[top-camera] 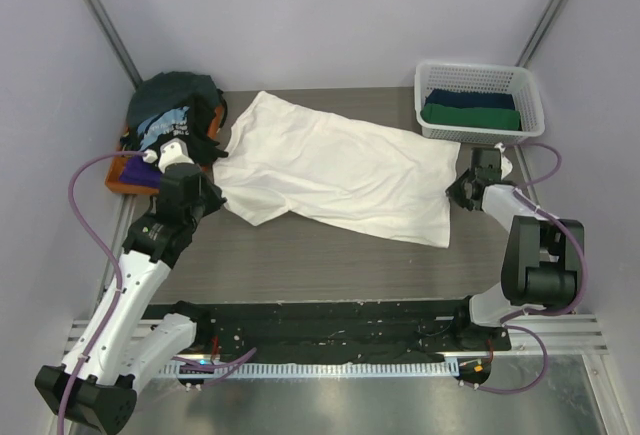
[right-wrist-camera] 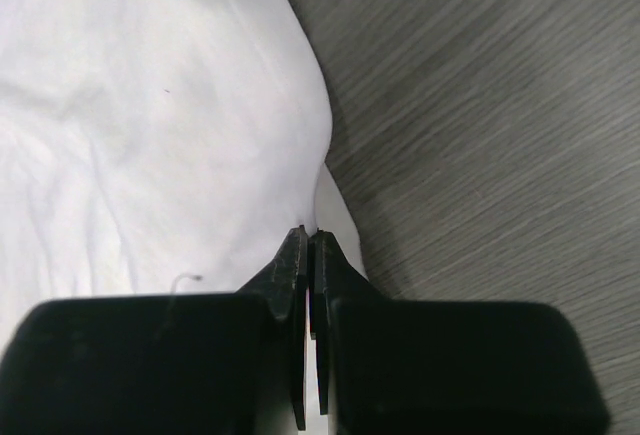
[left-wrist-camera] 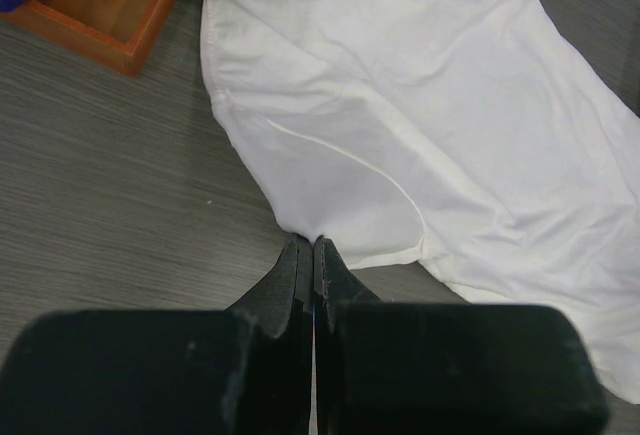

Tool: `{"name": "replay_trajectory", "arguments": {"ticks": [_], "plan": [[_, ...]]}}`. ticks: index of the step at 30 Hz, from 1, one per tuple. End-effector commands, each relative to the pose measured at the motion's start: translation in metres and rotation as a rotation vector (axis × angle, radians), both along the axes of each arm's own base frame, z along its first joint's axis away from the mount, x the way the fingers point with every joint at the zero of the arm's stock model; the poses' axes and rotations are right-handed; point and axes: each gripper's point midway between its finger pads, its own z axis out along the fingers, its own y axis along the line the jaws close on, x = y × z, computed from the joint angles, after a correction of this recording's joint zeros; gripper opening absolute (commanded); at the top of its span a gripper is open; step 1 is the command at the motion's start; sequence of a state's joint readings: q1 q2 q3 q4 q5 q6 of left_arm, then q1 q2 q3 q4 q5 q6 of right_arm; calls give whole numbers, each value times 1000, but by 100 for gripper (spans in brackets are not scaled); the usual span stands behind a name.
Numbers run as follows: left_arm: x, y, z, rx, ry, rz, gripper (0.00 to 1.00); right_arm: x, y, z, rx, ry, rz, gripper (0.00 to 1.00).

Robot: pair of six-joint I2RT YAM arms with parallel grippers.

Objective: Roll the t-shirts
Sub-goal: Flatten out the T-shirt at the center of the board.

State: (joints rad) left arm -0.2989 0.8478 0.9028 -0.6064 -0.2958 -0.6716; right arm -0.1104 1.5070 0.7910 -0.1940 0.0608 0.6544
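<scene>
A white t-shirt (top-camera: pixel 335 170) lies spread across the middle of the table. It also shows in the left wrist view (left-wrist-camera: pixel 420 105) and the right wrist view (right-wrist-camera: pixel 140 105). My left gripper (top-camera: pixel 212 195) is shut on its left edge near a sleeve, and the pinch shows in the left wrist view (left-wrist-camera: pixel 313 243). My right gripper (top-camera: pixel 462 187) is shut on its right edge, and the pinch shows in the right wrist view (right-wrist-camera: pixel 309 235). A heap of dark t-shirts (top-camera: pixel 178 110), teal, black with pale-blue lettering and purple, lies at the back left.
A white lattice basket (top-camera: pixel 480 102) at the back right holds dark blue and green folded cloth. The heap of shirts rests on an orange wooden tray (top-camera: pixel 125 180), which also shows in the left wrist view (left-wrist-camera: pixel 95 15). Grey walls enclose the table.
</scene>
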Motion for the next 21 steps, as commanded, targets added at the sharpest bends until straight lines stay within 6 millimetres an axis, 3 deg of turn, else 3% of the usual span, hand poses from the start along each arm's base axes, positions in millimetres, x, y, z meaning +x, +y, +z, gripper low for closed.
{"name": "replay_trajectory", "arguments": {"ticks": [1, 8, 11, 12, 15, 21], "plan": [[3, 5, 26, 10, -68, 15, 0, 27, -8, 37, -48, -87, -8, 1], [3, 5, 24, 13, -60, 14, 0, 56, -10, 27, -30, -60, -16, 1], [4, 4, 21, 11, -52, 8, 0, 62, -11, 22, -26, -51, -25, 13], [3, 3, 20, 9, -52, 7, 0, 61, -11, 21, -25, -48, -28, 25], [3, 3, 18, 5, -49, 6, 0, 55, -12, 28, -34, -61, -33, 35], [1, 3, 22, 0, -62, 7, 0, 21, -16, 55, -65, -86, -66, 40]]}}
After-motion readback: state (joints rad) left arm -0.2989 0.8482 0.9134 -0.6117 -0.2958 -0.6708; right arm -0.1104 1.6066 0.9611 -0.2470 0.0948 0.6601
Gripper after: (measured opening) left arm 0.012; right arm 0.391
